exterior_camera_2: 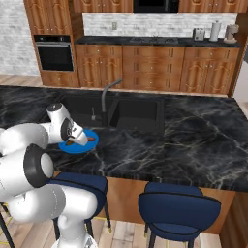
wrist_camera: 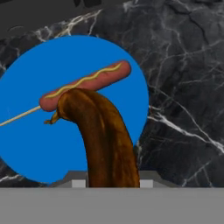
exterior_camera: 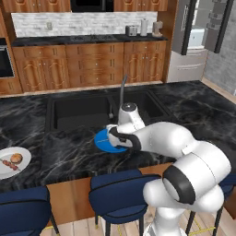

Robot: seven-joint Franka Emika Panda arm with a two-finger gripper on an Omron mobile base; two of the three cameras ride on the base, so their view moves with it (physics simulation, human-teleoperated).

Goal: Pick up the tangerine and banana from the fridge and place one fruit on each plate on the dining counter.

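Note:
My gripper is shut on the banana, a dark brown curved fruit that reaches out over the bright blue plate. Its far tip ends against a sausage on a stick lying on that plate; I cannot tell if the banana rests on the plate. The blue plate sits at the front of the dining counter, with the hand low over it. The white plate at the counter's left holds the tangerine. The fridge stands open at the far right.
The inset sink and its tap lie just behind the blue plate. Navy stools line the counter's near edge. Wooden cabinets and an oven stand along the back wall.

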